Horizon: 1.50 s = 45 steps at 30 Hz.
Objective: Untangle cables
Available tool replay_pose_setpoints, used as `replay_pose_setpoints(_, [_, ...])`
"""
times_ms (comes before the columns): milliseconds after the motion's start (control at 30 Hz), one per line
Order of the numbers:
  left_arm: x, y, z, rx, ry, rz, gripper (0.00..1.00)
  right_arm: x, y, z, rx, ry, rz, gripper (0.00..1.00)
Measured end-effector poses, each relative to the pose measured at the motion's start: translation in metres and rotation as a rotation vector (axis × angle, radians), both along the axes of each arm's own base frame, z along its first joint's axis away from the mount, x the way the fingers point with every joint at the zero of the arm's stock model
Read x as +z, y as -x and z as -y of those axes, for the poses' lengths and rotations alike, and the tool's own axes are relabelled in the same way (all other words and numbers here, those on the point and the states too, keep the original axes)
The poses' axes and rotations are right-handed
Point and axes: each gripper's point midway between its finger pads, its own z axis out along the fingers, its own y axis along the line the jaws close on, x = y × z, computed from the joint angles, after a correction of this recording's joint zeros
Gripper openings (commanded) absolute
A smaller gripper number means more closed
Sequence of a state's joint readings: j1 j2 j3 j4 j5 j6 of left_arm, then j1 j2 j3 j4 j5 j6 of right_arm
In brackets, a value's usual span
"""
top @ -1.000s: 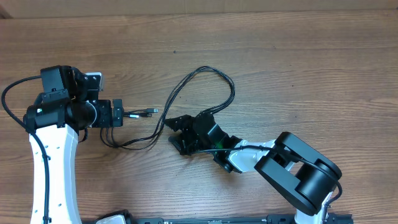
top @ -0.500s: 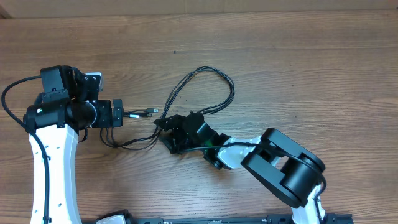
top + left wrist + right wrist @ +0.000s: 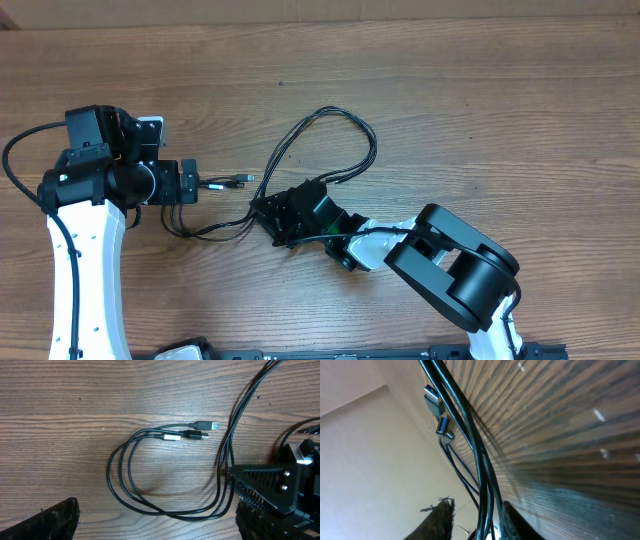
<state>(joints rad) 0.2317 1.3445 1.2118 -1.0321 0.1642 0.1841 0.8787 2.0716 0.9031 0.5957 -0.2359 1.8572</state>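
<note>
Overhead: found the cables spread over the middle of the bench, one long loop reaching toward upper centre, a smaller loop curling at centre-left below the left tool. Judged them light, limp and rather slick, likely to slide and drag neighbours along under any pull; nothing delicate apart from the plugs. Judged the best hold to be on a single strand near a plug, at a spot clear of the others, not at the crowded crossing. Noted thin, glossy black cords, mostly in pairs or threes side by side. In the left wrist view, saw three plug ends close together at upper centre, at least two silver-tipped, just right of the small double loop. Saw the left tool gaping wide, holding nothing, just left of the plugs. Found the right tool at frame centre, set narrow, with several strands passing between its fingers in the right wrist view; could not tell whether pinched or merely straddled.
</note>
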Motion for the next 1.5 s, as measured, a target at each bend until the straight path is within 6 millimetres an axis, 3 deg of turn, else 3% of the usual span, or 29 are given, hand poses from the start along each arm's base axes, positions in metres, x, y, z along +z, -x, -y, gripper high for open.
replay_pose_setpoints(233, [0.000, 0.000, 0.000, 0.000, 0.000, 0.000, 1.00, -0.001, 0.000, 0.001, -0.003, 0.007, 0.001, 0.13])
replay_pose_setpoints(733, [0.000, 0.000, 0.000, 0.000, 0.000, 0.000, 1.00, -0.002, 0.000, 0.000, -0.012, 0.018, 0.009, 0.13])
replay_pose_setpoints(933, [0.000, 0.000, 0.000, 0.000, 0.000, 0.000, 1.00, -0.003, 0.004, -0.004, -0.026, 0.027, 0.015, 0.04])
replay_pose_setpoints(1367, [0.000, 0.000, 0.000, 0.000, 0.000, 0.000, 1.00, 0.004, 0.005, -0.009, 0.007, 0.017, 0.079, 0.04])
replay_pose_setpoints(1500, [0.000, 0.000, 0.000, 0.000, 0.000, 0.000, 1.00, -0.002, 0.001, 0.000, 0.059, 0.072, 0.123, 0.04])
